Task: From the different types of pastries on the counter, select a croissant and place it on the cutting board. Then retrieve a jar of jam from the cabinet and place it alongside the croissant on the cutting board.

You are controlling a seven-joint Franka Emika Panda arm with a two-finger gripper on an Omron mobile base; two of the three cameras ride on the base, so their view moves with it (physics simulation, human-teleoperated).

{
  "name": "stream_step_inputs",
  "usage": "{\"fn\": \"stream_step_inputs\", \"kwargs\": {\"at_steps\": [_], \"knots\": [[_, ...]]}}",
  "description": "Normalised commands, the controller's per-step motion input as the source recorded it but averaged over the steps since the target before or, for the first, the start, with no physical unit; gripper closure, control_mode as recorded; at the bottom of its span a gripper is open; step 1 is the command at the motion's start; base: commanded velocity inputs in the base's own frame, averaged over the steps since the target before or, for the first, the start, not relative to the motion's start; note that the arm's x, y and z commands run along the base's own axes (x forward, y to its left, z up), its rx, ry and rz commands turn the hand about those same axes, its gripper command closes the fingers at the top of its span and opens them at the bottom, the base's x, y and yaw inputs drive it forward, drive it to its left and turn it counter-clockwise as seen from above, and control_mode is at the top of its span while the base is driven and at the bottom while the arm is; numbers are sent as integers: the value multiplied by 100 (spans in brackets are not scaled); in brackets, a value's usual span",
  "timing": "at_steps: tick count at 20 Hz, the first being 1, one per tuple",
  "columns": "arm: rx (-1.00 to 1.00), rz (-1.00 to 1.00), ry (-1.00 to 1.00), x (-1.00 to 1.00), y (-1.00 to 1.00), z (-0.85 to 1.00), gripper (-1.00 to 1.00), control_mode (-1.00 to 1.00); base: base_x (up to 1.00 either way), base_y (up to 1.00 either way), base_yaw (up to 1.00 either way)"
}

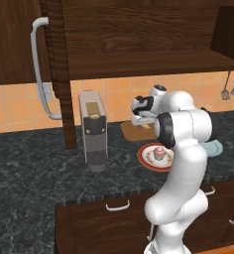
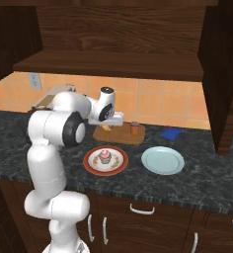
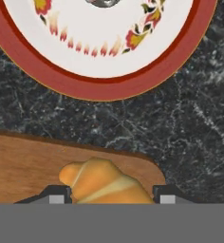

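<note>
Hand view: I see one gripper (image 3: pixel 113 197), jaws closed on the one croissant (image 3: pixel 104 184), held between the fingertips above the cutting board (image 3: pixel 23 166).
Pastries: two, I count – the croissant in the jaws and one pink-frosted cupcake (image 2: pixel 105 156).
Plates: two – the red-rimmed plate (image 3: pixel 104 88) just beyond the jaws carries the cupcake; a pale blue plate (image 2: pixel 162 160) lies farther off.
On the board: one small jar (image 2: pixel 134 128) beside the jaws.
Counter (image 3: pixel 190 128): one coffee machine (image 1: pixel 93 130) stands well apart.
Cabinet (image 1: pixel 15 44): door with one long grey handle (image 1: pixel 41 69).
</note>
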Motion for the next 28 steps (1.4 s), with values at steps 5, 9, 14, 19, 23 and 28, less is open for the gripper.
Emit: {"fn": "stream_step_inputs", "kwargs": {"at_steps": [5,9,14,19,23,28], "knots": [[-2,9,0,43,5,-2,100,-100,0,0,0],[-4,9,0,45,3,-4,100,-100,0,0,0],[-8,10,0,25,0,-16,100,-100,0,0,0],[-8,8,0,18,0,-32,100,-100,0,0,0],[-4,7,0,27,0,-39,100,-100,0,0,0],[-4,7,0,26,-17,-38,100,-100,0,0,0]]}}
